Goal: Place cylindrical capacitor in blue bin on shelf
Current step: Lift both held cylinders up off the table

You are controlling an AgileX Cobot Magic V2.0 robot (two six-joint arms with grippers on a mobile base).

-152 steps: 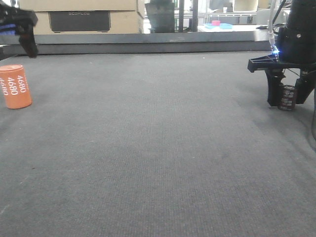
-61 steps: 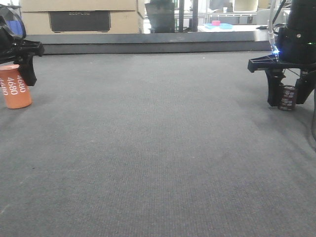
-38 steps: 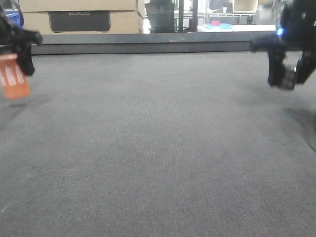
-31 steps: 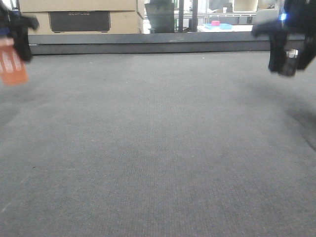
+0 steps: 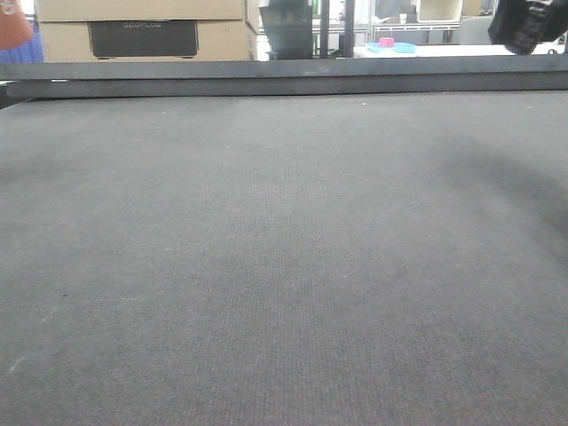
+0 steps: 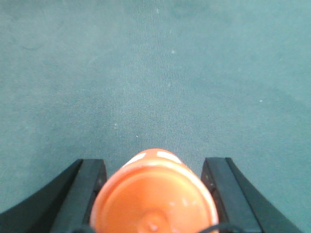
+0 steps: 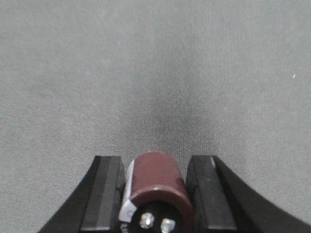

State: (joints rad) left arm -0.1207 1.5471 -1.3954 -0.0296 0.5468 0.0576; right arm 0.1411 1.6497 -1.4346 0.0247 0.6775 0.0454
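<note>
Carrying the small dark-brown cylindrical capacitor [image 7: 154, 187] to the shelf wants, I judge, a firm clamp and smooth, level travel so it cannot slip. It sits between the two black fingers [image 7: 108, 189] of the right tool [image 7: 156, 170], touching both, raised clear of the grey felt surface [image 7: 155, 73]. The left tool [image 6: 154, 165] likewise clamps a large orange cylinder [image 6: 153, 199].

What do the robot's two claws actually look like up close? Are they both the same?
They look alike. The left gripper and the right gripper each have two matte black jaws: broad, curved outer arms that narrow to flat, squared inner faces. No markings or labels show on them. A thin black cable runs along the bottom edge of the left wrist view.
</note>
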